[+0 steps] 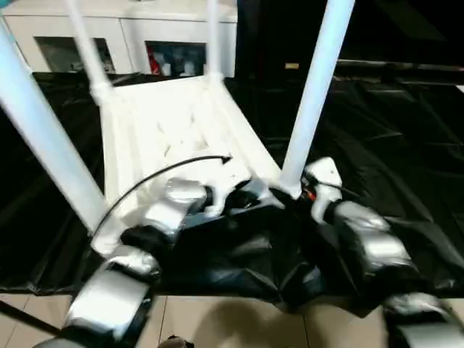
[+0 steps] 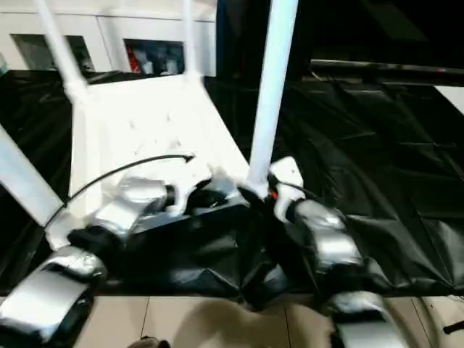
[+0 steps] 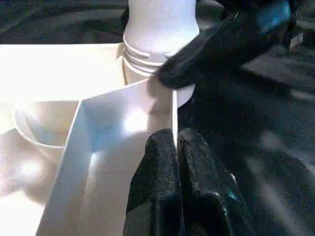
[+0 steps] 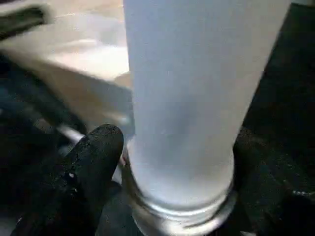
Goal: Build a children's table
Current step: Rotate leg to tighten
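The children's table lies upside down on a black sheet, its white ribbed tabletop (image 1: 174, 123) facing up. Legs stand in all the corners: near right leg (image 1: 315, 87), near left leg (image 1: 43, 138) and two at the far corners (image 1: 212, 36). My left gripper (image 3: 177, 162) is closed on the tabletop's thin near rim, pinching it between its fingers by the right corner socket. My right gripper (image 1: 288, 192) stands open astride the base of the near right leg (image 4: 182, 98), one finger (image 4: 93, 167) close beside the collar.
The black sheet (image 1: 391, 130) is wrinkled and bunched under my forearms. A white cabinet (image 1: 130, 36) stands behind the table. Pale floor tiles (image 1: 217, 319) begin at the sheet's near edge. A black cable (image 1: 159, 174) arcs over my left forearm.
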Robot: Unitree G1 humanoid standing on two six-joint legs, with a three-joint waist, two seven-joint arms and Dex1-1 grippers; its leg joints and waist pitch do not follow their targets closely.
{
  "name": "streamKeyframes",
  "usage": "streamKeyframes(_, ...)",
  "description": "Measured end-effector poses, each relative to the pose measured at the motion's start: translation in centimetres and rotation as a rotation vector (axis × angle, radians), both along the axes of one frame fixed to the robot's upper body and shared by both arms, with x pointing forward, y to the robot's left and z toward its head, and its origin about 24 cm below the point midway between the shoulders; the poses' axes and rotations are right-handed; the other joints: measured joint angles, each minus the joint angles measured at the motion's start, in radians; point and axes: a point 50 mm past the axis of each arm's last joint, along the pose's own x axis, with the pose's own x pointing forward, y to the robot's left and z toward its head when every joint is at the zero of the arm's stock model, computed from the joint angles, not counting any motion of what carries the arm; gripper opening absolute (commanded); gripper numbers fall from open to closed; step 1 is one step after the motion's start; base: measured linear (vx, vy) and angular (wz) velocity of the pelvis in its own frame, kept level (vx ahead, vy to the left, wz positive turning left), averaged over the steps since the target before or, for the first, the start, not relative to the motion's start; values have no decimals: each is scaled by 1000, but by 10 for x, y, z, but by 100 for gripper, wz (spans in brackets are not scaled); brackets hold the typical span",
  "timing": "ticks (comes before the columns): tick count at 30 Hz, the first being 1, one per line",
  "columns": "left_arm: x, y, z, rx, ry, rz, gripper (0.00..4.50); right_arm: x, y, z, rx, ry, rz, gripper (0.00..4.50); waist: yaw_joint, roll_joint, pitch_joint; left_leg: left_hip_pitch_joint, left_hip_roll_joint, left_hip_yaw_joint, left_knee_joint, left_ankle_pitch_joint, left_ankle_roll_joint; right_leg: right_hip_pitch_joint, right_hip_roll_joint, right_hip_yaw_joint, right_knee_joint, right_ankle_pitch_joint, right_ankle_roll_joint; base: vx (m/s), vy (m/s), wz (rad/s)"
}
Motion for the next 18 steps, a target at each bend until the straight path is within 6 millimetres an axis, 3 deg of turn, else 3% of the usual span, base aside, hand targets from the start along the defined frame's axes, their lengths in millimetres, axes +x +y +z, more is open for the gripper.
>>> streamKeyframes(6, -15, 17, 2, 4, 47, -159, 0, -14, 6, 15, -13, -9, 293, 361, 19, -1, 1, -1, 0, 1, 3, 0, 0, 0, -1, 1, 1, 0, 0, 0, 0, 0)
streamKeyframes(10, -25, 34, 1, 18, 89, -212, 0, -25, -2, 13, -55, 30, 387, 361, 20, -6, 4, -1, 0, 1, 2, 0, 0, 0, -1, 1, 0, 0, 0, 0, 0, 0)
streamKeyframes(18, -29, 37, 4, 29, 89, -235, 0, -27, 1, 13, -72, 40, 438, 346, 17, -10, 6, -1, 0, 1, 2, 0, 0, 0, -1, 1, 0, 0, 0, 0, 0, 0)
